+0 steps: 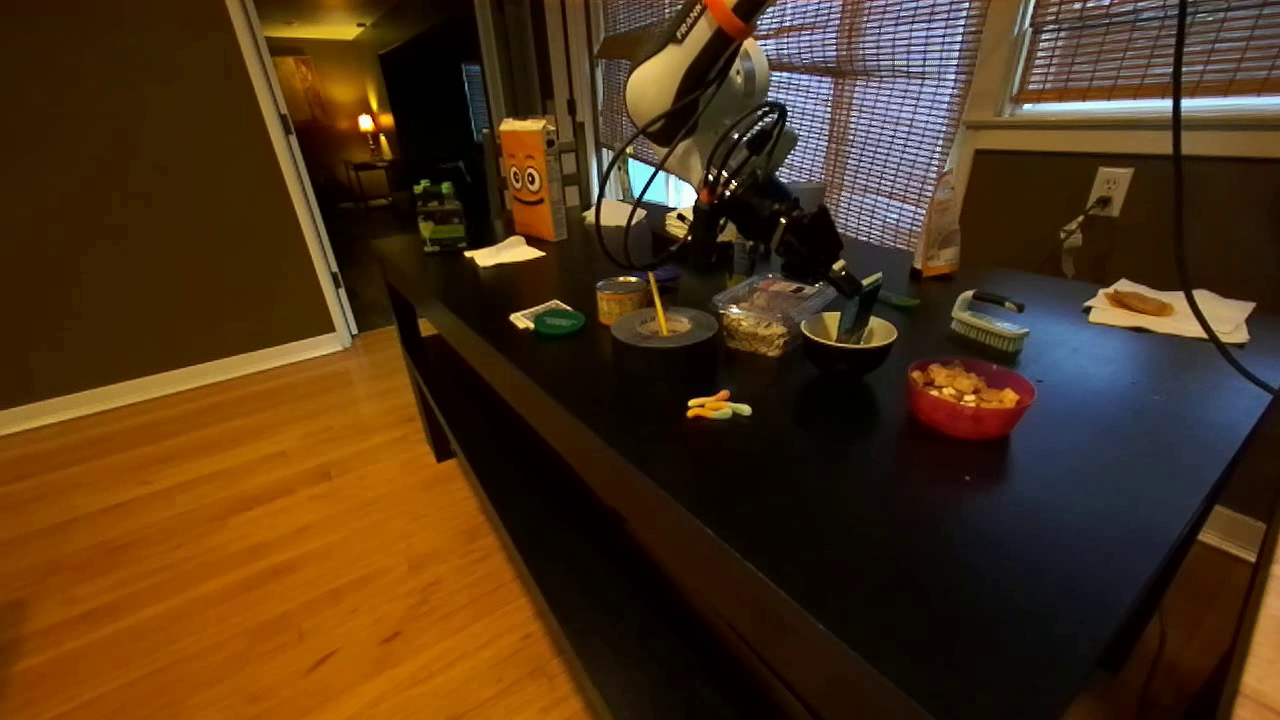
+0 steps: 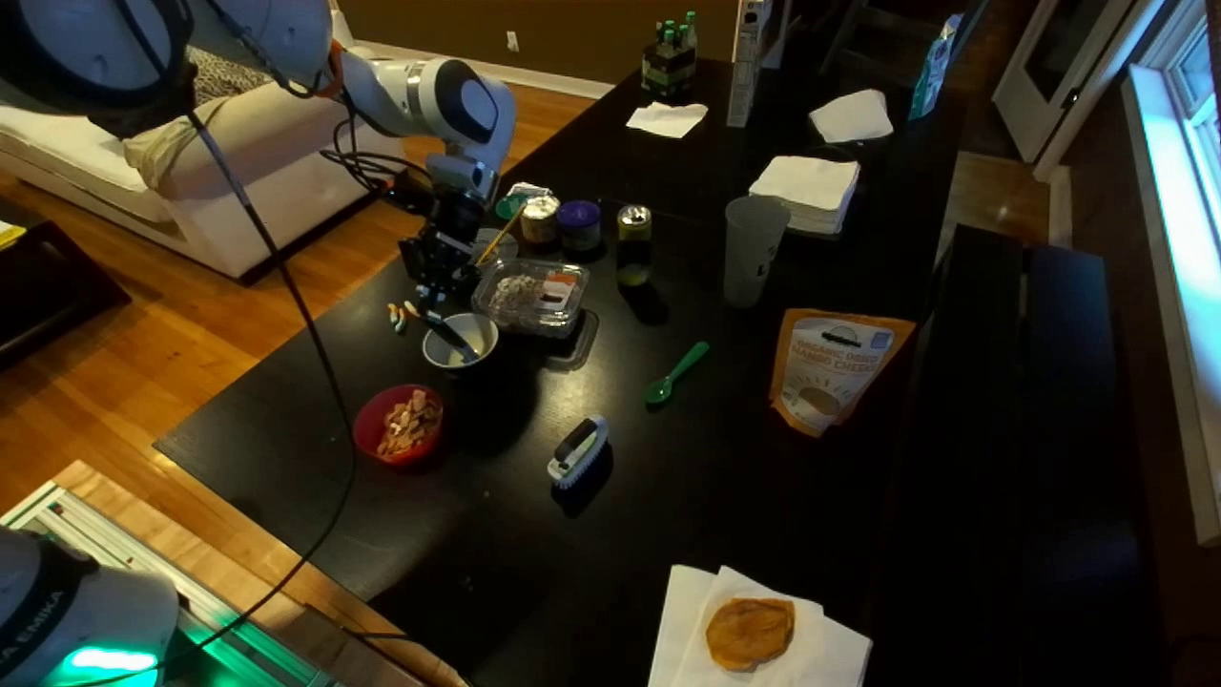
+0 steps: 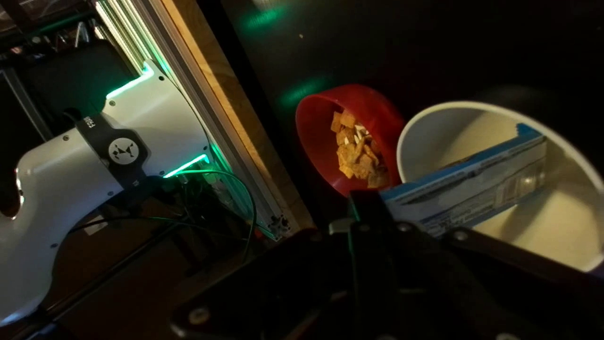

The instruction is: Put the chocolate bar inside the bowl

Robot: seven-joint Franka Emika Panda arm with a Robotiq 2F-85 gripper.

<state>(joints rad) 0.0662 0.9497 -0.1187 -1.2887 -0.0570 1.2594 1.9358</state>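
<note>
My claw [image 3: 375, 204]: pinched narrow on the chocolate bar [image 3: 472, 193]. Bar: aimed two o'clock in wrist view, far end inside cream-lined bowl [image 3: 443, 141]. Step, I judge: placement; next, settle and release.

Red bowl [image 1: 965, 424] holding brown pieces [image 1: 962, 385], brush [image 2: 578, 452], green spoon [image 2: 672, 376]

In an exterior view: bowl [image 1: 846, 360] on table [image 1: 860, 520]; chocolate bar [image 1: 860, 310] tilted, lower end in bowl, upper end at fingers [image 1: 846, 281]. Plastic container [image 1: 745, 298] just left of bowl, can [image 1: 618, 304] further left, gummy worms [image 1: 712, 411] front-left, cereal bowl [image 1: 965, 422] front-right, brush [image 1: 988, 328] right, spoon [image 1: 900, 300] behind-right, bag [image 1: 940, 240] farther behind-right, napkins [image 1: 1215, 311] far right.
</note>
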